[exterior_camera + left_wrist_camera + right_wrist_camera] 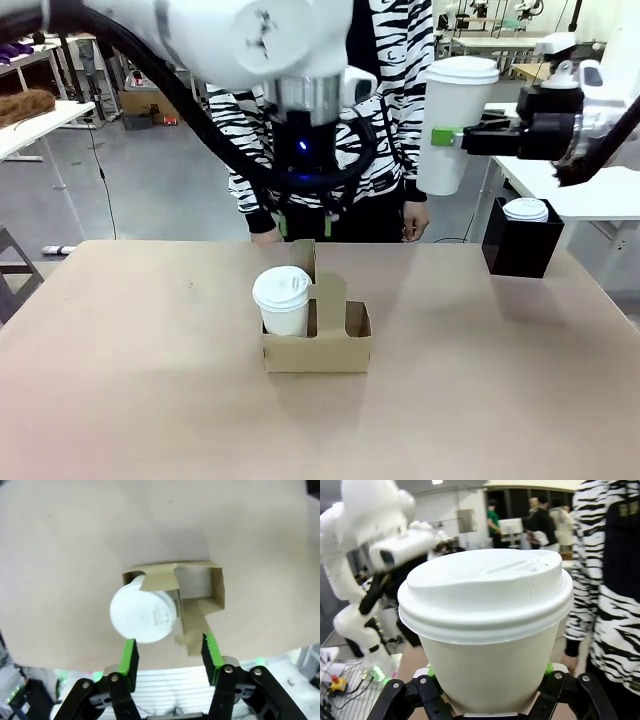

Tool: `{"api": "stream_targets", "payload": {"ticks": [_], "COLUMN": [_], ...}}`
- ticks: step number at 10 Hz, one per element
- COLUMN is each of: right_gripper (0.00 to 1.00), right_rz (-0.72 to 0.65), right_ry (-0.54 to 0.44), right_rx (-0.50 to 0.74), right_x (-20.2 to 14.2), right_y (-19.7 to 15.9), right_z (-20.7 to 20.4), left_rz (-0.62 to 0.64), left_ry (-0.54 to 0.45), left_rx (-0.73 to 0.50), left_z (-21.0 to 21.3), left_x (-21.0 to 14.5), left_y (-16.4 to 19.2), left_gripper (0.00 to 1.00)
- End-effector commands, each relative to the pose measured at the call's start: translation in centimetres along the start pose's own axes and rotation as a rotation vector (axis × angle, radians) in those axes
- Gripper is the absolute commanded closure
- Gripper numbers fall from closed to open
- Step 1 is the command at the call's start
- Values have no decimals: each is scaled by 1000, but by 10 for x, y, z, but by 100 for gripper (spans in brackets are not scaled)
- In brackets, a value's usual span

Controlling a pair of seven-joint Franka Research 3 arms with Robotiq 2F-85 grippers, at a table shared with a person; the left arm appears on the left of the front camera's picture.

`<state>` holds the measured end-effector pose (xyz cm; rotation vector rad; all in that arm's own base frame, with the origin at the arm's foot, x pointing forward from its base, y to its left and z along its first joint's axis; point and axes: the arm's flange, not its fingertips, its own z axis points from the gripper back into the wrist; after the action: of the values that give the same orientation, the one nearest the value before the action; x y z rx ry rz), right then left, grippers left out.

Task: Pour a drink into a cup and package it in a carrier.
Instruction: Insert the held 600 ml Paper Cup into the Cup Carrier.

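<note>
The brown cardboard carrier (345, 345) stands mid-table with its handle tab upright. A white lidded cup (283, 298) sits in its left slot. My left gripper (305, 228) hangs open just above the carrier, apart from it. In the left wrist view that gripper (170, 659) holds nothing, and below it are the cup (142, 616) and the carrier (207, 587). High at the right, my right gripper (452, 137) is shut on a second lidded cup (455, 120), held upright in the air. This cup (487, 625) is close up between the right gripper's (489, 677) fingers. The drink is hidden under the lids.
A black square box (518, 250) with a white lid (525, 210) on top stands at the table's back right. A person in a zebra-striped top (390, 100) stands at the far edge, hands (415, 225) low by the table. Bare tabletop (130, 370) surrounds the carrier.
</note>
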<state>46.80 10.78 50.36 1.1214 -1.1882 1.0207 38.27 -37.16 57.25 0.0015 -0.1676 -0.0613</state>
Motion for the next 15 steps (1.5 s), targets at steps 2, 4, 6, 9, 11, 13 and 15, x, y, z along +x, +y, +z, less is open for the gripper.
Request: {"api": "stream_targets", "payload": {"ticks": [2,4,6,9,11,13,15], "right_gripper": [20,20,20,20,20,20,20], "right_rz": [59,97,175,134,134,121,100], "right_ry": [24,8,-26,-4,-4,-4,-25], "right_rx": [227,280,323,311,311,307,379], "right_x": [-23,-52,-83,-90,-90,-98,-112], "right_y": [-14,-10,-1,-1,-1,-3,-1], "right_z": [-46,-73,-90,-94,-94,-95,-105], "left_rz": [-353,-522,-658,-671,-671,-697,-734], "left_ry": [73,51,-28,-34,-34,-57,-100], "left_rx": [5,-73,-126,-89,-89,-114,-213], "left_z": [34,35,22,31,31,23,-6], "left_x": [2,11,4,19,19,14,6], "left_y": [70,132,189,194,194,197,225], "left_gripper": [0,0,0,0,0,0,0]}}
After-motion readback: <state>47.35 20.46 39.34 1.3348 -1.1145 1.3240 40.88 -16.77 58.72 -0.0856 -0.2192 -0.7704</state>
